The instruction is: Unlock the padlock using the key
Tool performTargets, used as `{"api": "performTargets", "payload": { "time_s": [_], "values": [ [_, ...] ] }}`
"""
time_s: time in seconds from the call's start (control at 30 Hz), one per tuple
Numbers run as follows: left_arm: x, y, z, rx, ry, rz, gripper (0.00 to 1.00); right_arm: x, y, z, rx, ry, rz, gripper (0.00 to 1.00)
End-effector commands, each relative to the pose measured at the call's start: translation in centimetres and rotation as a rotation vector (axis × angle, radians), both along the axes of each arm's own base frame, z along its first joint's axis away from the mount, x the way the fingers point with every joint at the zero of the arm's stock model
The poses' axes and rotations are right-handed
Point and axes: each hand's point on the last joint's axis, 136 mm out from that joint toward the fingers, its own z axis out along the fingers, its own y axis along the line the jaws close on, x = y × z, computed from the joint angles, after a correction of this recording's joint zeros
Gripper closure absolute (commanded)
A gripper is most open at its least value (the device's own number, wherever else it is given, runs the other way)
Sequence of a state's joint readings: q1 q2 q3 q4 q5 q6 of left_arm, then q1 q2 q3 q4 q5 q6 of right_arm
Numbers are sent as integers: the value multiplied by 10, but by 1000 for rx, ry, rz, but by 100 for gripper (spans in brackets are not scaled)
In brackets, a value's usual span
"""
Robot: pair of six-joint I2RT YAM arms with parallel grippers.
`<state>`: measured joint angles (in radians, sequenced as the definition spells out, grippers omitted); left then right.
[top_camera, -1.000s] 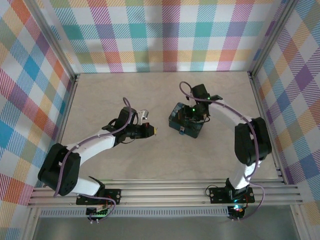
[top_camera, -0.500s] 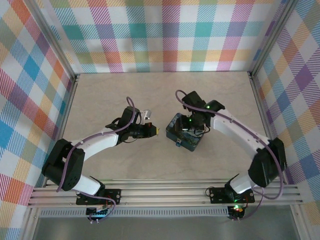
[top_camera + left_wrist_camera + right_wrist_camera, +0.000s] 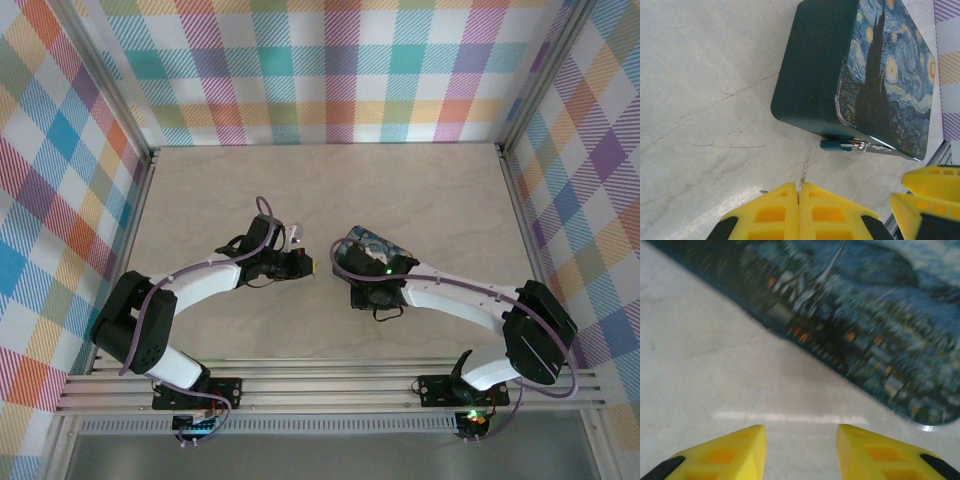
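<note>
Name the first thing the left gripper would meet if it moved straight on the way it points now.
Most likely the dark side wall of the tin box, close beside the blue padlock. The left gripper, shut on the key, points at it across bare table; depth is hard to judge.

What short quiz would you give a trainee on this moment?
1. True or false: the left gripper is shut on the key.
2. The padlock sits at the edge of: A a drawer; B the painted tin; C a chain.
3. Fill in: the right gripper has its jaws ___.
Key: 1 true; 2 B; 3 open.
</note>
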<state>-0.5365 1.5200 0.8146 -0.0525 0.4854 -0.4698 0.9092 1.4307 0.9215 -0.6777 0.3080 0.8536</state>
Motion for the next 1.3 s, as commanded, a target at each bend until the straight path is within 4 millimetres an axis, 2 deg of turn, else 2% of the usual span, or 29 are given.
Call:
{"api": "performTargets", "payload": {
  "time_s": [0.0, 0.23, 0.33, 0.43, 0.53, 0.6, 0.67, 0.8, 0.97, 1.1, 1.27],
  "values": [
    [0, -4, -2, 8, 4, -17, 100, 27, -19, 2, 42, -81, -105, 58],
    [9, -3, 14, 5, -12, 29, 100, 58, -62, 3, 154, -110, -197, 54],
    [19, -3, 28, 14, -37, 54, 100, 70, -62, 11, 210, -133, -175, 53],
    [31, -7, 38, 6, -71, 73, 100, 67, -50, 24, 246, -183, -104, 51],
    [47, -10, 40, 14, -109, 89, 100, 58, -49, 20, 231, -285, -90, 48],
    [56, -12, 41, 7, -119, 115, 100, 48, -53, 11, 210, -311, -103, 47],
    [62, -13, 43, -6, -128, 137, 100, 40, -57, 8, 144, -359, -111, 44],
    [66, -10, 33, -25, -128, 194, 100, 34, -53, -12, 54, -395, -97, 42],
    [54, -7, 12, -39, -105, 181, 100, 45, -31, -41, -39, -400, -60, 40],
    [49, -5, -3, -12, -106, 157, 100, 48, -22, -51, -142, -418, -75, 40],
    [44, -3, -15, -4, -127, 131, 100, 52, -17, -74, -111, -455, -94, 41]
  ]
}}
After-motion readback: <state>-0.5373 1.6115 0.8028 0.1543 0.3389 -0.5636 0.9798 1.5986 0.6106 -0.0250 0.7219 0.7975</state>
